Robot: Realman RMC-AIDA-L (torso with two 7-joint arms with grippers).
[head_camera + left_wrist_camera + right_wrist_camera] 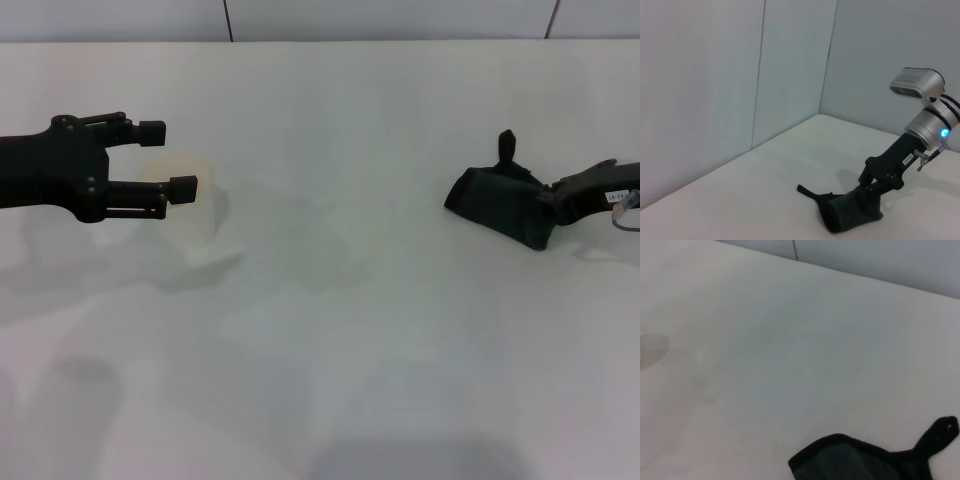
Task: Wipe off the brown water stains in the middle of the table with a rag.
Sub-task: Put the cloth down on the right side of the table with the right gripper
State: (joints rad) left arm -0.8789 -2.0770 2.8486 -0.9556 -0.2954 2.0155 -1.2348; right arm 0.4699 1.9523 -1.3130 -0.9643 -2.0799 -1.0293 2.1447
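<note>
Right gripper [545, 205] sits at the right edge of the head view, low on the table [330, 330], fingers clamped on a dark rag [500, 205]; the rag's bulk spreads toward table centre from the fingertips and rests on the surface, with a small loop tab sticking up at its far side. Left wrist view shows the same from across the table: right gripper [871, 190] angled down, fingers buried in the bunched rag [850, 212], rag touching the table [765, 185], a thin strap end trailing off toward the wall side, silver wrist joint with a blue light above. Right wrist view shows only the rag's edge and tab [860, 462] on white table [790, 340]; own fingers not visible there. Left gripper [175, 158] is on the left of the head view, held above the table, pointing toward centre, fingers spread with a clear gap, holding nothing. A faint white cup [195, 205] with a slight orange tint inside stands just beyond and below its fingertips, hard to make out against the table. Brown water stains: can't pick out any puddle in the middle of the table in any view; surface between the two grippers reads plain white with soft shadows only. Grippers well apart
</note>
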